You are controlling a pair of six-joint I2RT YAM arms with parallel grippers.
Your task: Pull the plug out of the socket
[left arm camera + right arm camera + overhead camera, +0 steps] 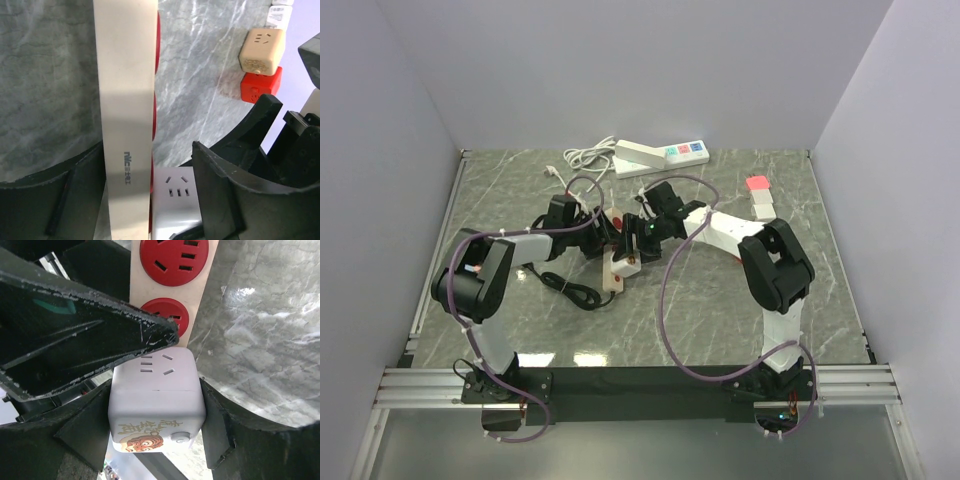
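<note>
A cream power strip with red sockets lies mid-table, where both arms meet. A white cube adapter, with a cartoon face and a button, sits plugged on it. My right gripper is shut on that cube, one finger pressed on each side. My left gripper stands open, with the strip on edge and the cube between its fingers. A thin black cord coils left of the strip. The plug is hidden.
A white power strip with its white cord lies at the back. A red cube and a pale cube sit at the right; the left wrist view shows them as red cube and cream cube. Walls enclose three sides.
</note>
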